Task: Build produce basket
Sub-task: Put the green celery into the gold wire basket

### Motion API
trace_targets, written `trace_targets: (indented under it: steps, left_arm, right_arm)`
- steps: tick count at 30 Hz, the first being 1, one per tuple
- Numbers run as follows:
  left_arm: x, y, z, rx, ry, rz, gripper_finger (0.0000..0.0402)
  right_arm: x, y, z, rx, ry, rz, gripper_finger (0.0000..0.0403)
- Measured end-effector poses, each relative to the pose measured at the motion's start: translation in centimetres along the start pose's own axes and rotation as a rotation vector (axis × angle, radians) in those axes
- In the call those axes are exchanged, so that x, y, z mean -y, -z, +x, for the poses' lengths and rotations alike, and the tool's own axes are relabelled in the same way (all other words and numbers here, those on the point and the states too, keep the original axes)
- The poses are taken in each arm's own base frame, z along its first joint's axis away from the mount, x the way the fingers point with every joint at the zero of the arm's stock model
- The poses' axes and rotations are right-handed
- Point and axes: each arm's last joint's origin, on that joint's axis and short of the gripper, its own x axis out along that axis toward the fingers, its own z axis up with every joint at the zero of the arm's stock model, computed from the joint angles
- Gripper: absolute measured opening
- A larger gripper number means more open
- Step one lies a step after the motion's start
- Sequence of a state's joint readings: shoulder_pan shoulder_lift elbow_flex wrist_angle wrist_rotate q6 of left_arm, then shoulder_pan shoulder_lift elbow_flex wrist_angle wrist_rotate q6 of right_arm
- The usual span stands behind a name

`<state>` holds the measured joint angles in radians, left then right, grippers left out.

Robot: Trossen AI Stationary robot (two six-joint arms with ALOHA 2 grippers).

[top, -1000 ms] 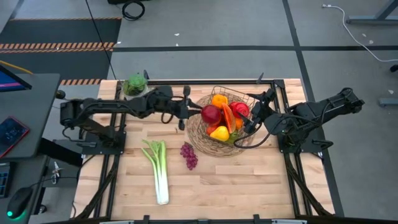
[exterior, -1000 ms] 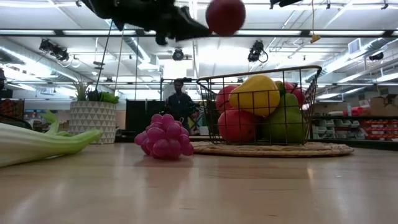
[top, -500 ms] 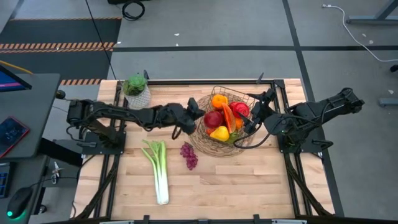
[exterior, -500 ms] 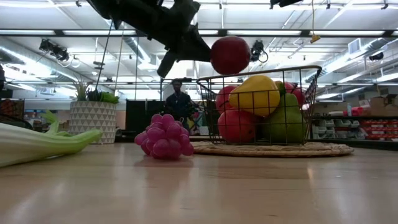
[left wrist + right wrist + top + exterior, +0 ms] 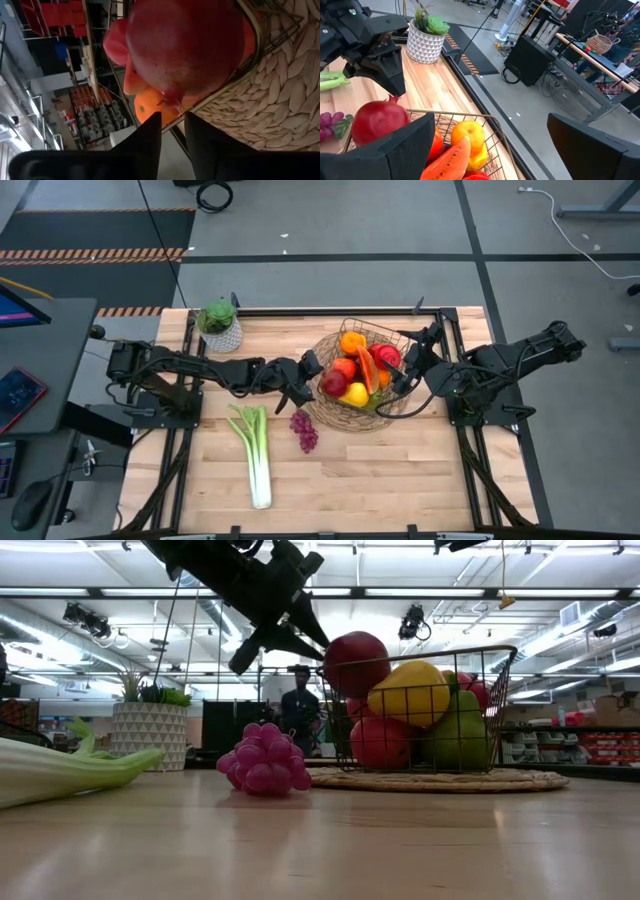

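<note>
Here, the left gripper (image 5: 300, 632) has let go of a dark red pomegranate-like fruit (image 5: 356, 663), its slightly open fingers just short of the crown, over the near rim of the brown wire-mesh basket (image 5: 398, 340). The fruit, perched on piled produce, could roll out toward the purple grapes (image 5: 303, 430). The right gripper (image 5: 412, 366) waits wide open at the basket's far side.

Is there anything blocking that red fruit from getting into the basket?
Nothing visible does. The red fruit already sits at the basket's near top edge, against the other produce, with the left gripper right beside it. The grapes and leek lie on the table, out of the way.
</note>
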<state>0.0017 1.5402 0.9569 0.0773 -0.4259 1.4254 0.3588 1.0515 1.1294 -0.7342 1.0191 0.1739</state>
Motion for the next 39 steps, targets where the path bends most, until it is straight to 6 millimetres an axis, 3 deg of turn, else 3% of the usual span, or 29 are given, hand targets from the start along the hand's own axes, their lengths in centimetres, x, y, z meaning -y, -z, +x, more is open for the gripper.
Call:
trace_targets:
  steps: [5,11,15,19,30,39]
  left_arm:
    - [0.0,0.0,0.0,-0.002,-0.001,0.001,0.0119]
    - [-0.4,-0.3,-0.3,-0.105,-0.062,-0.032,0.0199]
    - [-0.6,-0.6,-1.1,-0.226,-0.106,-0.152,0.0252]
    - [0.4,-0.4,-2.0,-0.308,-0.053,-0.329,0.0280]
    - [5.7,1.1,-4.3,-0.469,0.457,-0.686,0.0260]
    - [5.6,-1.8,-6.9,-0.316,0.873,-0.991,0.0226]
  right_arm:
    - [0.0,0.0,0.0,0.000,0.000,0.006,0.0389]
    - [0.0,0.0,0.0,0.000,0.000,0.013,0.0389]
    - [0.0,0.0,0.0,0.000,0.000,0.014,0.0389]
    - [0.0,0.0,0.0,0.000,0.000,0.014,0.0389]
    - [-0.1,0.0,0.0,-0.009,-0.045,0.011,0.0389]
    - [-0.3,-0.6,0.2,0.012,-0.138,0.100,0.0389]
